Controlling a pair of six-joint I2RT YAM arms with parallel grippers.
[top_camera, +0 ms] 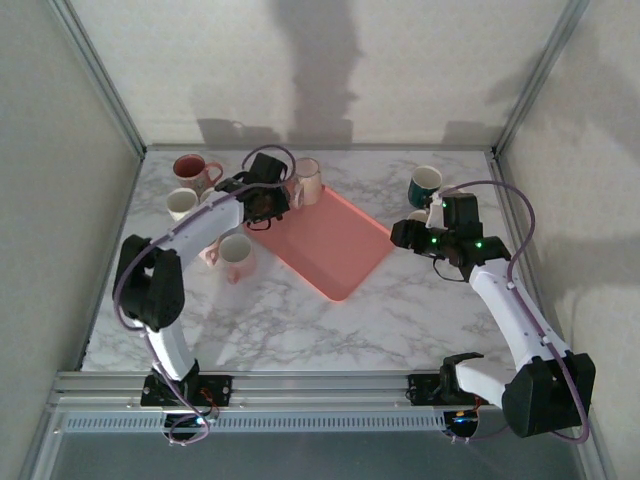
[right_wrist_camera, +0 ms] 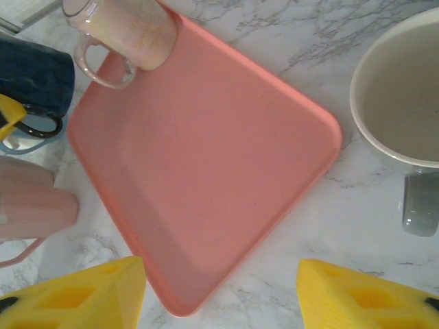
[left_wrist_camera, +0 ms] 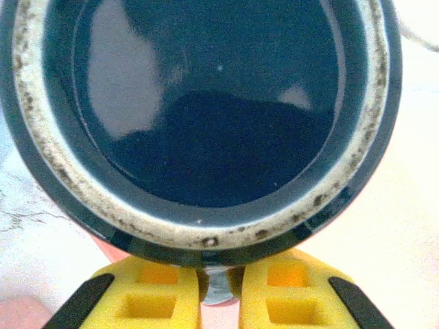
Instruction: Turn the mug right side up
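The dark blue mug (left_wrist_camera: 219, 103) turns one round end, ringed by a pale speckled band, almost squarely to the left wrist camera, so its long axis runs away into the picture. Whether that end is mouth or foot cannot be told. In the right wrist view the mug (right_wrist_camera: 34, 75) sits at the upper left, just off the edge of the pink tray (right_wrist_camera: 206, 171), its handle loop below the body.

The left pincer (left_wrist_camera: 219, 301) is nearly closed on a narrow piece just under the mug, apparently the handle. From overhead it (top_camera: 265, 203) covers the mug at the tray's upper left edge.

A clear glass mug (right_wrist_camera: 127, 31) stands on the tray's upper corner. A pink mug (top_camera: 237, 255) rests on the marble worktop (top_camera: 300, 330) left of the tray, with a red mug (top_camera: 190, 168) and a white mug (top_camera: 182, 203) further up and left.

The right pincer (right_wrist_camera: 219, 295) is spread wide and grips nothing. It hovers by the tray's right corner, near a teal mug (top_camera: 425, 183).
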